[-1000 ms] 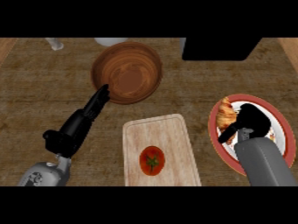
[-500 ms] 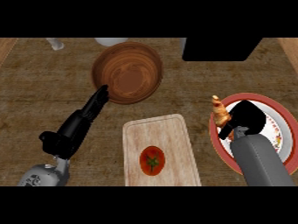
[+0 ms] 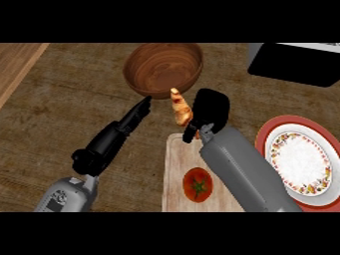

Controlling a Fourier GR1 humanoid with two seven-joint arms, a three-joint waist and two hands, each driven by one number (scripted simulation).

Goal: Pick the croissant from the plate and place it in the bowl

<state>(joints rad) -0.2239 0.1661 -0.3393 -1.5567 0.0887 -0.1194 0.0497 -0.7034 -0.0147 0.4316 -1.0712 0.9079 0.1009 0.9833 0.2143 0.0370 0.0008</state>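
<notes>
The counter (image 3: 47,124) is spreading out below me, brown and wood-grained, and carrying everything else. A black box (image 3: 297,62) is sitting at its far right corner. The plate (image 3: 305,162), red-rimmed with a white middle, is lying at my right, partly hidden by my right forearm. The wooden bowl (image 3: 163,68) is sitting at the far side, near the middle. A pale cutting board (image 3: 178,174) is lying in front of me with a tomato (image 3: 197,184) resting on it. My left robot hand (image 3: 134,118) is stretching toward the bowl with straight fingers, holding nothing, its tips just short of the rim. My right robot hand (image 3: 209,110) is curling round the croissant (image 3: 178,105), holding it upright above the counter, just beside the bowl's near rim and well away from the plate.
</notes>
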